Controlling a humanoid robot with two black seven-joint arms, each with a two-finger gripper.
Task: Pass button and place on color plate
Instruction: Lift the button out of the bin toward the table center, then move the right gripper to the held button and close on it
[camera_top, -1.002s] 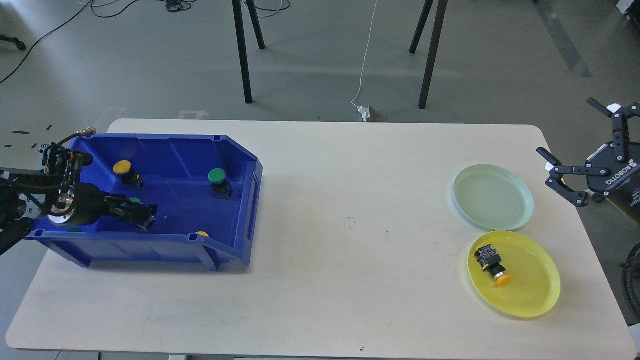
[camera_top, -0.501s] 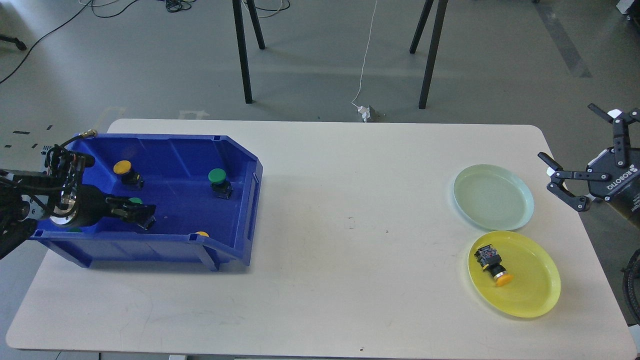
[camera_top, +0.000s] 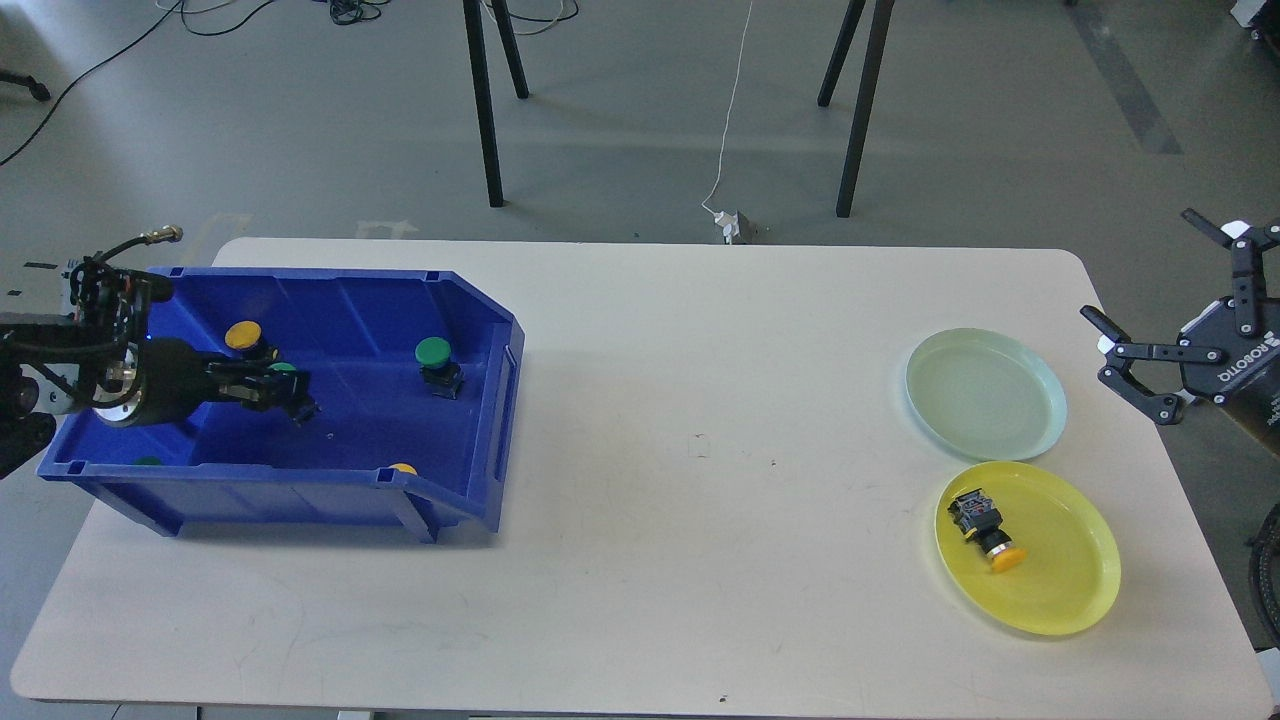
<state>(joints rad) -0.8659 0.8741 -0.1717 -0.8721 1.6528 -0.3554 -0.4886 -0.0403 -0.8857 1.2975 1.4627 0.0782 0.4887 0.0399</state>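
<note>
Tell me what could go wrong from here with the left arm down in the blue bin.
The left gripper holds a green button close beside the yellow button, so lifting may knock it. The grip looks partly hidden, so it may slip before handover. The green plate sits far across the table.

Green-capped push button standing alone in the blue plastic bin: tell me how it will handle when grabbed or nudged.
The green-capped push button looks rigid, so it probably won't deform. Its wide round cap over a smaller black body suggests it may tip if nudged. Once on its side it might roll.
</note>
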